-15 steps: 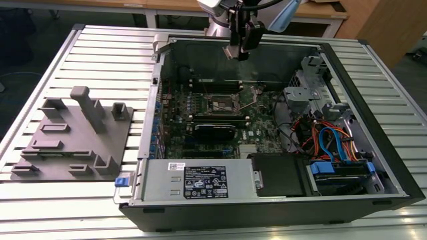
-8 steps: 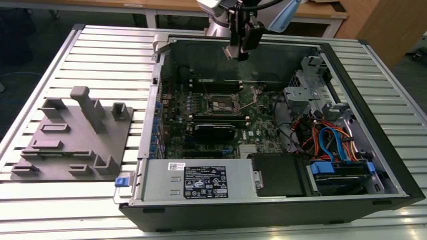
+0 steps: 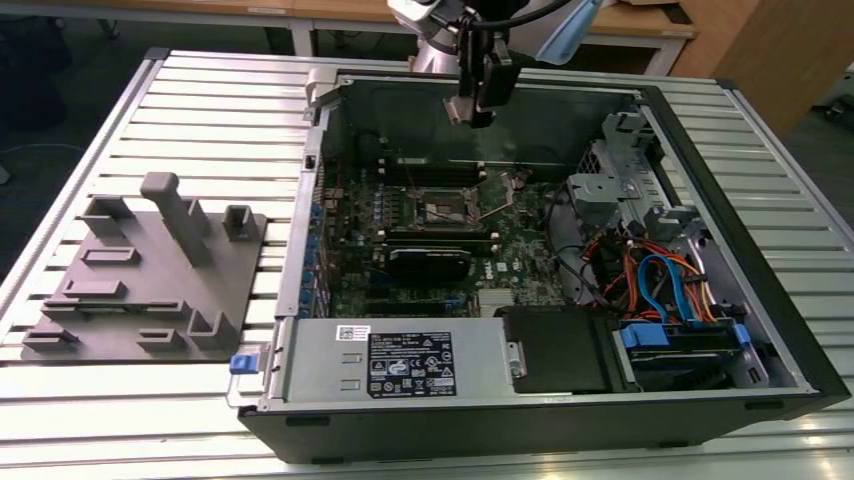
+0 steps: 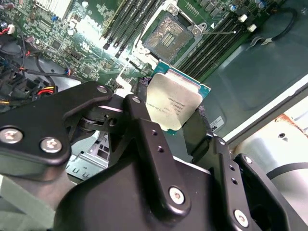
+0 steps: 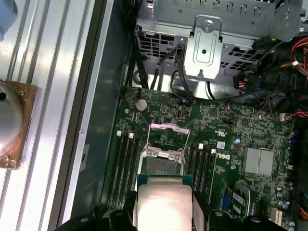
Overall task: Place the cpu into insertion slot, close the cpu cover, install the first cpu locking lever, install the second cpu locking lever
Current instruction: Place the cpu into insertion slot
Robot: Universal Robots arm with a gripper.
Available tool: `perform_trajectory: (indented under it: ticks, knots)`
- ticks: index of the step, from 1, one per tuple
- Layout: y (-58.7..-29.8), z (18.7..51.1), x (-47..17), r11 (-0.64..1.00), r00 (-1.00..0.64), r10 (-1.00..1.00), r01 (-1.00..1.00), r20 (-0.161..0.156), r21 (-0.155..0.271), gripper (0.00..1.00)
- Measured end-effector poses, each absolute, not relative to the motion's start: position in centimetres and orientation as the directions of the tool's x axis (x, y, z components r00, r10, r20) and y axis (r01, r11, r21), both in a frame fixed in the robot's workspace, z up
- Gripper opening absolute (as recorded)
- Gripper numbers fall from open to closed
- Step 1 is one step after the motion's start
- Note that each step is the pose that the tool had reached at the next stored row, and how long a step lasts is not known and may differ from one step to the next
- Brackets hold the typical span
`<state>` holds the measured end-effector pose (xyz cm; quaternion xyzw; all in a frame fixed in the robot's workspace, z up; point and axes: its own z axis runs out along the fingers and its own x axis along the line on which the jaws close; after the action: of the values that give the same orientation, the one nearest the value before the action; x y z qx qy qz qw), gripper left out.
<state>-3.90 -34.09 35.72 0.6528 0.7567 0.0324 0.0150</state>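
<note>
A matte black gripper point(image 4: 171, 120) of jointed metal link bars is shown, fastened with round silver screws point(image 4: 10, 135); small holes are drilled along its fingers point(image 4: 142, 120). It is mounted on a rounded silver-grey arm point(image 3: 534, 35).

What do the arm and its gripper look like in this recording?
In the exterior view the arm ends in a pale silver-grey, rounded wrist housing. In the second wrist view the gripper is matte black, built from flat, angular link plates joined at pivots with round silver screw heads. Its fingers are straight black bars with small holes along them.
</note>
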Motion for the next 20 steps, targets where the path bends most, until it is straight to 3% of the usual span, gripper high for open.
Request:
perform_trajectory:
  ticks: [20]
  knots:
    - [-34.08, 34.79, -3.90, 0.115, -0.116, 0.993, 0.991, 0.019, 0.066, 0.54]
